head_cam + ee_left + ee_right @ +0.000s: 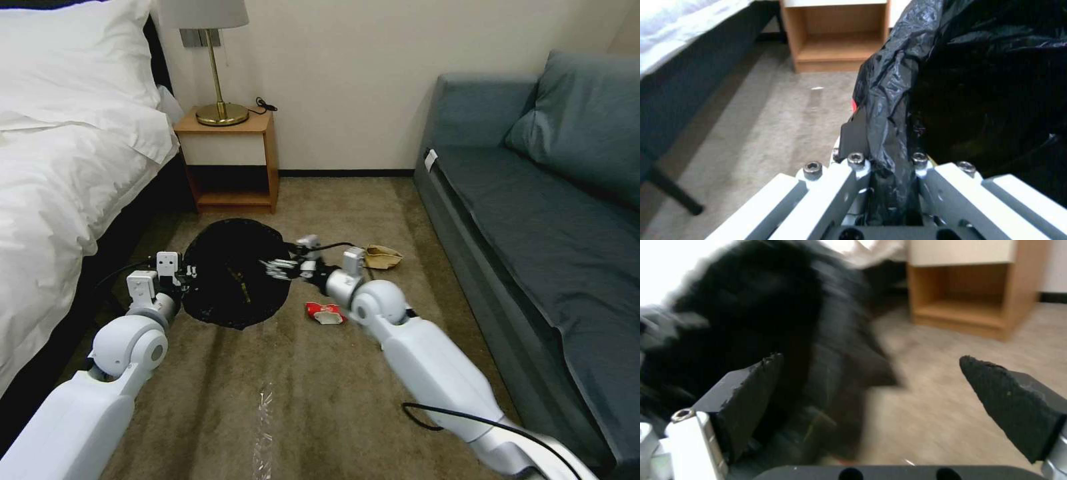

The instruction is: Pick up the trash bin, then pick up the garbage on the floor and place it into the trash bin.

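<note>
Left gripper [889,166] clamping trash bin [230,273] rim, right gripper [871,383] spread wide alongside.

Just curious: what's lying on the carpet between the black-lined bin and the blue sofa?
In the head view: a red-and-white packet and a crumpled brown paper bag.

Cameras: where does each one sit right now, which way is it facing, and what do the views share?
Head view: on the head, facing forward and down at the carpet; both arms show, left gripper at the bin rim, right gripper at its other side.
Left wrist view: on the left wrist, facing along the fingers shut on the bin's liner.
Right wrist view: on the right wrist, facing past its open fingers at the bin.
Shared: all three show the bin and the nightstand.
</note>
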Tool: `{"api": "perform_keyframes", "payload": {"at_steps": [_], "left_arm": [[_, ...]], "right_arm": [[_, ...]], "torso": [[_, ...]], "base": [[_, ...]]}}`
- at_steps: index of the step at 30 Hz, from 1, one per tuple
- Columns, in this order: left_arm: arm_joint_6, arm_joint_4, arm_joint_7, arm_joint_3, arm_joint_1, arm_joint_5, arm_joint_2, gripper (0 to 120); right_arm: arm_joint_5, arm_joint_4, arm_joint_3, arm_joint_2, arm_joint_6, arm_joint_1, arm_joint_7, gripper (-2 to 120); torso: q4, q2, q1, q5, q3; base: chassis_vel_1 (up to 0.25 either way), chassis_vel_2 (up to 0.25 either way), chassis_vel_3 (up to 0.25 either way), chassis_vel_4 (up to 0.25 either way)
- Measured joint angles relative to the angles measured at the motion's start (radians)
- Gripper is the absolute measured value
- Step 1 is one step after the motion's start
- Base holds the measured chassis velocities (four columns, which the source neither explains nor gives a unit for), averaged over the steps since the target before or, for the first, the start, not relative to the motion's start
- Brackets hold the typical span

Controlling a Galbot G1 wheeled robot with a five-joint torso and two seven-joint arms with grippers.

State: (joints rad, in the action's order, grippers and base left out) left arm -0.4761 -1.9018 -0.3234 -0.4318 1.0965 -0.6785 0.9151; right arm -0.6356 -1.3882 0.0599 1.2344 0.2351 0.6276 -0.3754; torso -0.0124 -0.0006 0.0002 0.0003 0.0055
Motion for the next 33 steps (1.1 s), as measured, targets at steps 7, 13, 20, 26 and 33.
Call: {"api": "perform_keyframes", "payload": {"at_steps": [7,13,20,26,33], "left_arm": [[-0.081,0.019,-0.071,-0.027,0.011,-0.025,-0.031,2],[-0.088,0.042,-0.069,-0.033,0.012,-0.038,-0.03,2],[-0.068,0.07,-0.032,-0.025,0.009,-0.027,-0.01,2],[-0.048,0.087,-0.003,-0.013,0.003,-0.015,0.002,2],[-0.031,0.096,0.013,-0.012,0.005,-0.01,0.002,2]], "right_arm": [[0.204,0.223,0.017,-0.141,-0.042,-0.036,-0.139,100],[0.39,0.384,0.044,-0.211,-0.083,-0.059,-0.274,100],[0.519,0.501,0.048,-0.225,-0.134,-0.073,-0.338,100],[0.594,0.614,0.023,-0.2,-0.169,-0.086,-0.407,100],[0.638,0.709,-0.005,-0.156,-0.193,-0.107,-0.422,100]], "torso": [[0.0002,0.0,0.0,0.0002,0.0],[0.0002,0.0,0.0,0.0001,0.0],[0.0001,0.0,0.0,-0.0001,0.0],[0.0002,0.0,0.0,-0.0002,0.0],[0.0002,0.0,0.0,-0.0003,0.0]], "base": [[0.0,0.0,0.0,0.0],[0.0,0.0,0.0,0.0],[0.0,0.0,0.0,0.0],[0.0,0.0,0.0,0.0],[0.0,0.0,0.0,0.0]]}}
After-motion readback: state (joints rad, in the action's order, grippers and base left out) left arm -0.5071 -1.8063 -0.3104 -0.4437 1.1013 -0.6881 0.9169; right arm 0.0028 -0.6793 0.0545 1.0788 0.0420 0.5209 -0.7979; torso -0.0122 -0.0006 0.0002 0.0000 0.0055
